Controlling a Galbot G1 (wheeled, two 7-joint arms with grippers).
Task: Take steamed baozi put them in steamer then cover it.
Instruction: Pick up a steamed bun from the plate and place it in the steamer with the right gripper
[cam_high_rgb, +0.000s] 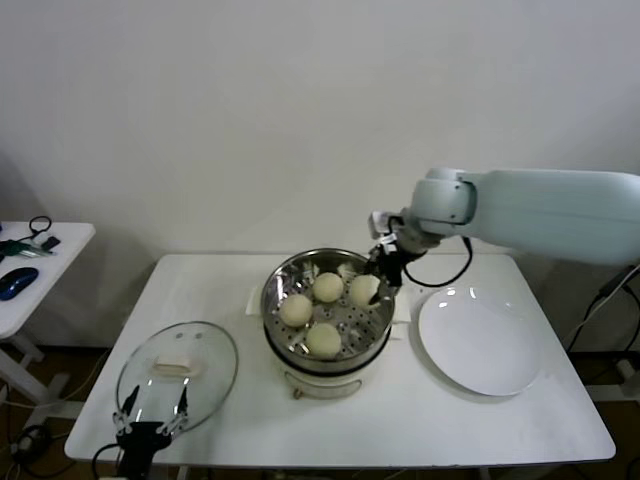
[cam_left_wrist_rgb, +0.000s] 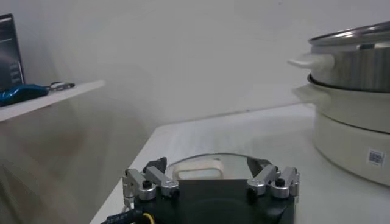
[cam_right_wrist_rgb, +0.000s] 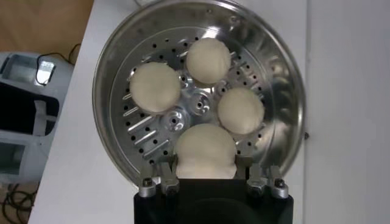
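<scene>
The steamer (cam_high_rgb: 275, 290) stands at the table's middle with four cream baozi in its steel basket. My right gripper (cam_high_rgb: 375, 280) reaches into its back right and is shut on one baozi (cam_high_rgb: 364, 290). In the right wrist view the fingers (cam_right_wrist_rgb: 166, 170) pinch that baozi (cam_right_wrist_rgb: 205, 152) low in the basket (cam_right_wrist_rgb: 280, 122), beside three others (cam_right_wrist_rgb: 208, 59). The glass cover (cam_high_rgb: 178, 375) lies flat at the front left, its beige handle (cam_high_rgb: 176, 368) up. My left gripper (cam_high_rgb: 152, 412) is open at the cover's near edge, facing the handle (cam_left_wrist_rgb: 198, 169).
A flat white plate (cam_high_rgb: 480, 340) lies right of the steamer. A small side table (cam_high_rgb: 30, 260) with a blue mouse stands off to the left. The steamer's white pot base (cam_left_wrist_rgb: 359, 140) rises to one side of the left gripper.
</scene>
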